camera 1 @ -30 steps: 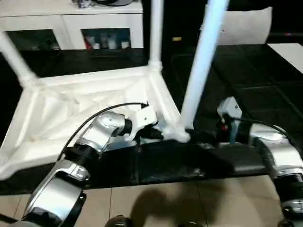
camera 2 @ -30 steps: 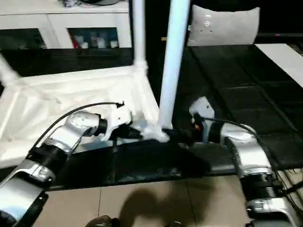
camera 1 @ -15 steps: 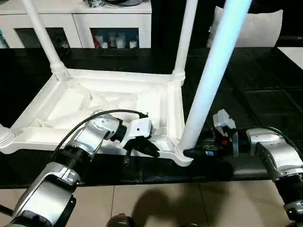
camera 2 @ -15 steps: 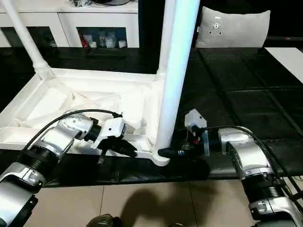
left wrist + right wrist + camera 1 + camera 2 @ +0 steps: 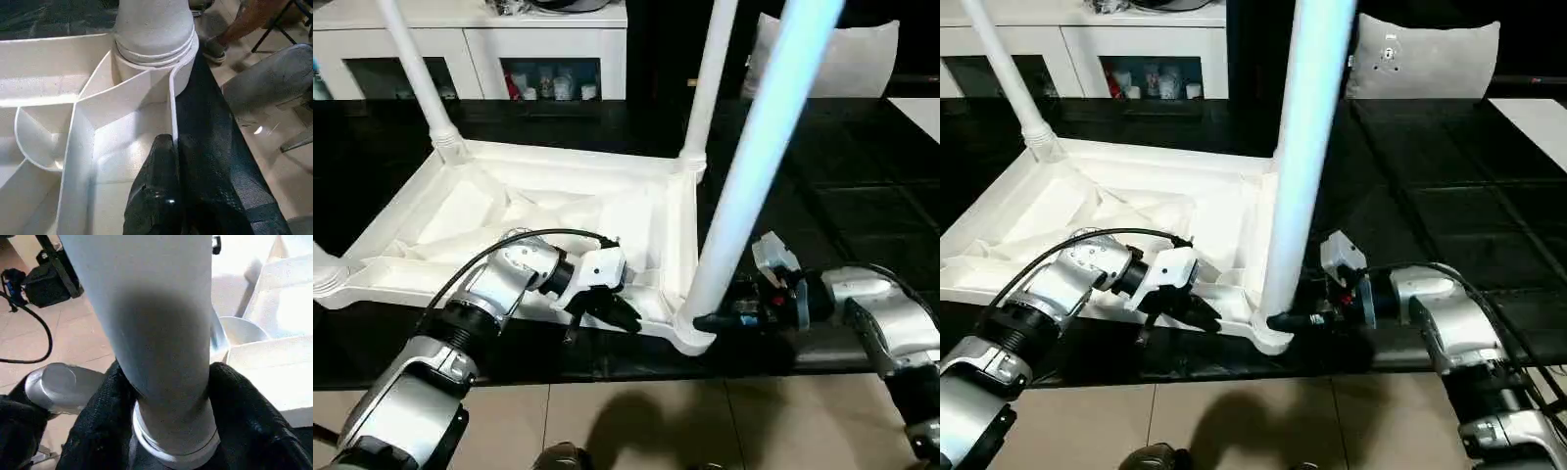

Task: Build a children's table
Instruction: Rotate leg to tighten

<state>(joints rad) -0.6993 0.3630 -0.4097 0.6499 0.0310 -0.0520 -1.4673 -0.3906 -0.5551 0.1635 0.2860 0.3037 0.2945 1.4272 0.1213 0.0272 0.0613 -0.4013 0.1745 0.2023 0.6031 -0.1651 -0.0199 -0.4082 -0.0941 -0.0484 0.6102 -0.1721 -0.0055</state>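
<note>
Black mat's near edge: left hand clenched on table rim, right hand seemingly grasping leg

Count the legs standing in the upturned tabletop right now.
3 visible. Far-left corner leg; far-right corner leg; near-right corner leg, with the right gripper at its base. At the near-left corner, a socket shows at the frame edge; a fourth may be hidden.

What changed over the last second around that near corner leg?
The right gripper closed in around the base of the near corner leg, its fingers now against both sides. The left gripper stayed shut, pinching the tabletop rim to the left of that leg. All legs remain standing.
</note>
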